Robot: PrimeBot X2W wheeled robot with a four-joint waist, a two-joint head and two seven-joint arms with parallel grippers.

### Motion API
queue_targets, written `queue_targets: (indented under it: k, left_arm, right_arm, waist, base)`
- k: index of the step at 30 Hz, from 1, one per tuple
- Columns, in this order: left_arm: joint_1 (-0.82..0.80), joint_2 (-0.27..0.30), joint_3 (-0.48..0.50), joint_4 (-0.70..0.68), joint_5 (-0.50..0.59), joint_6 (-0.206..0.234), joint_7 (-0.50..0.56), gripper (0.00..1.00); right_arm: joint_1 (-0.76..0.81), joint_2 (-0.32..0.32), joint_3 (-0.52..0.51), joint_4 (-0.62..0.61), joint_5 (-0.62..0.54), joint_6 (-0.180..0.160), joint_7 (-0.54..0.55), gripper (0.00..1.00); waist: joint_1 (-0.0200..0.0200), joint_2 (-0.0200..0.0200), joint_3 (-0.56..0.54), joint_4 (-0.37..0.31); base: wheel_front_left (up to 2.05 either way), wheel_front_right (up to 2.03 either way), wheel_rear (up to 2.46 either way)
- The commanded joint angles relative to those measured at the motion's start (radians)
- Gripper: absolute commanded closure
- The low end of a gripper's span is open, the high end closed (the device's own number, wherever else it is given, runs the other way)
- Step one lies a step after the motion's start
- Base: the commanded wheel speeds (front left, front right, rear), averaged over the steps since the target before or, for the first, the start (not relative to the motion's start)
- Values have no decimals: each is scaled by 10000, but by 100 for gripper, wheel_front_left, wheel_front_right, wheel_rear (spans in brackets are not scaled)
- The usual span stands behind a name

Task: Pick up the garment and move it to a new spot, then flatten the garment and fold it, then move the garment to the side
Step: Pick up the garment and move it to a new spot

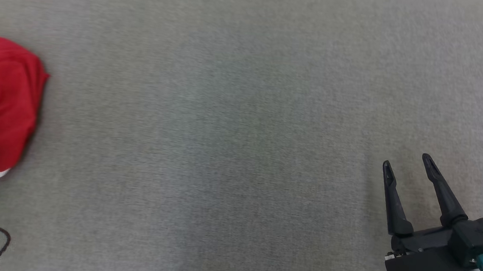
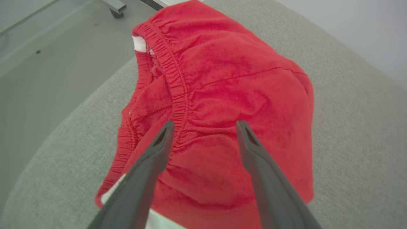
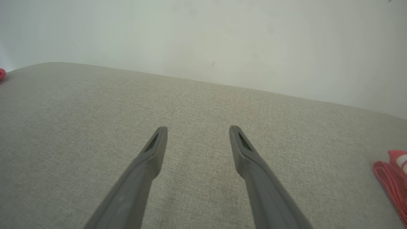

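One crumpled red fabric garment (image 1: pixel 3 106) with an elastic waistband lies at 9 o'clock on the grey woven tabletop (image 1: pixel 225 130). The left tool (image 2: pixel 205 125), fingers apart, points at it. The right tool (image 1: pixel 407 161), fingers apart and empty, sits at 4 o'clock. One pinkish-red cloth (image 3: pixel 391 181) lies at its 3 o'clock.

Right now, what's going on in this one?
A two-armed robot is working over a grey padded surface. A red garment lies bunched near the surface's left edge. The left gripper is open right over it, fingers pointing at the elastic waistband, with nothing pinched. The right gripper is open over bare surface, holding nothing.
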Motion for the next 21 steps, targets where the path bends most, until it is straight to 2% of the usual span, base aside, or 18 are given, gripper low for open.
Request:
queue_targets:
  k: [1, 7, 10, 12, 13, 14, 16, 21]
  left_arm:
    - [-126, 69, 155, 91, -204, 244, 478, 0]
    - [149, 79, 541, -52, -843, 1244, 2405, 0]
    - [517, -121, 564, -171, -1046, 1820, 3340, 0]
    - [894, -227, 412, -297, -1097, 2091, 4067, 0]
    - [894, -227, 412, -297, -1097, 2091, 4067, 0]
    - [1158, -308, 329, -634, -1223, 2180, 4588, 100]
    - [1290, -300, 392, -1188, -1260, 2195, 4732, 100]
    - [1311, -146, 801, -2556, -1540, 1931, 4284, 100]
  right_arm:
    - [-138, 35, 10, -31, -44, -23, -77, 0]
    - [-155, 130, 46, 68, -50, -23, -193, 0]
    - [-172, 176, 41, 147, -29, -23, -235, 0]
    - [-165, 219, -1, 205, -40, -23, -269, 0]
    - [-165, 219, -1, 205, -40, -23, -269, 0]
    - [-140, 258, -33, 274, -16, -23, -294, 0]
    - [-111, 303, -20, 339, -3, -23, -346, 0]
    - [-88, 416, 32, 532, 48, -23, -438, 0]
  waist:
    - [-3, -2, 714, -719]
    - [-3, -2, 870, -989]
    - [-3, -2, 789, -1049]
    - [-3, -2, 676, -1051]
    - [-3, -2, 676, -1051]
    - [-3, -2, 526, -1021]
    - [-3, -2, 353, -983]
    - [-3, -2, -229, -887]
  base:
    - [0, 0, 0]
    - [0, 0, 0]
    - [0, 0, 0]
    - [0, 0, 0]
    - [0, 0, 0]
    - [0, 0, 0]
    - [0, 0, 0]
    - [0, 0, 0]
